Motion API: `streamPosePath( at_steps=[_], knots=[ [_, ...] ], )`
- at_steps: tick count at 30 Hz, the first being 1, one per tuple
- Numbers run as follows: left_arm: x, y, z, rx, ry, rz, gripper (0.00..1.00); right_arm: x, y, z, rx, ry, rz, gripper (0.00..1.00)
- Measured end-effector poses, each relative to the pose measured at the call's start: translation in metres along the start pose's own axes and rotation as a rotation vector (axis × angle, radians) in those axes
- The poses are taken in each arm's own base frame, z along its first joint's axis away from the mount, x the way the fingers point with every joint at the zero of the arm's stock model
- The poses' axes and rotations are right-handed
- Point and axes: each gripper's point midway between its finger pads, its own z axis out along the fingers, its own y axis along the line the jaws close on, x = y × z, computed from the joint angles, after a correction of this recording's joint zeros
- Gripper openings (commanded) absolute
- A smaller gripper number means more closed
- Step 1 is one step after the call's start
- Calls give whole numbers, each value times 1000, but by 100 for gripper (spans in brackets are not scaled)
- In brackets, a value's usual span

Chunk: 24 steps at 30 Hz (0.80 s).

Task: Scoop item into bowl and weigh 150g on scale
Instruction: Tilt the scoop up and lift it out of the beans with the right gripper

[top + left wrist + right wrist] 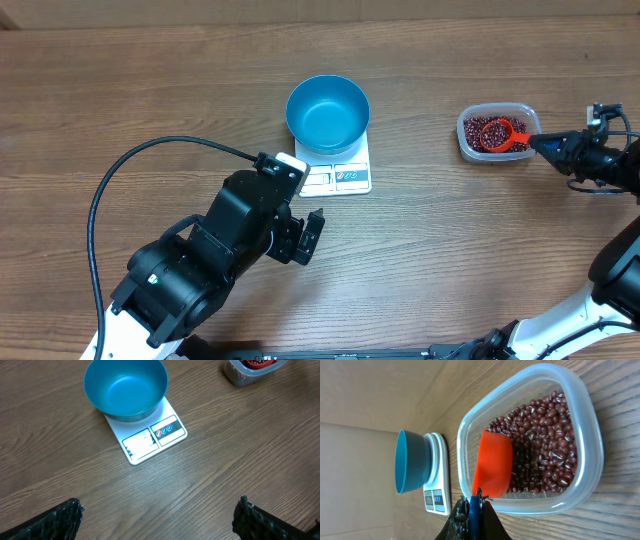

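Note:
The blue bowl (327, 113) stands on the white scale (347, 178) at mid-table, and nothing shows inside the bowl. At the right, the beans (476, 128) lie in a clear container (530, 112). An orange-red scoop (495, 134) rests in them; my right gripper (537, 145) is shut on its blue handle. In the right wrist view the scoop (494, 467) dips into the beans (545, 445), with that gripper (474, 505) at the container's near wall (545, 506). My left gripper (305, 238) is open over bare wood below the scale. In the left wrist view it (159, 505) holds nothing, short of the scale (150, 440) and bowl (125, 387).
A black cable (110, 190) loops over the table at the left, above the left arm's body (200, 270). The right arm (610, 165) reaches in from the right edge. Bare wood lies between the scale and the container.

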Motion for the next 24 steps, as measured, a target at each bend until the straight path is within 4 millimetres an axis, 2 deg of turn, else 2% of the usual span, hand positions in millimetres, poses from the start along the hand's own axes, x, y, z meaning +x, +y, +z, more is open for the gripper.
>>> streamPosePath(
  at_steps=[11, 24],
  knots=[
    [0, 0, 0, 0, 0, 0, 99, 0, 7, 0, -38, -3, 10, 4],
    [0, 0, 0, 0, 0, 0, 99, -2, 25, -2, -144, -22, 28, 4]
  ],
)
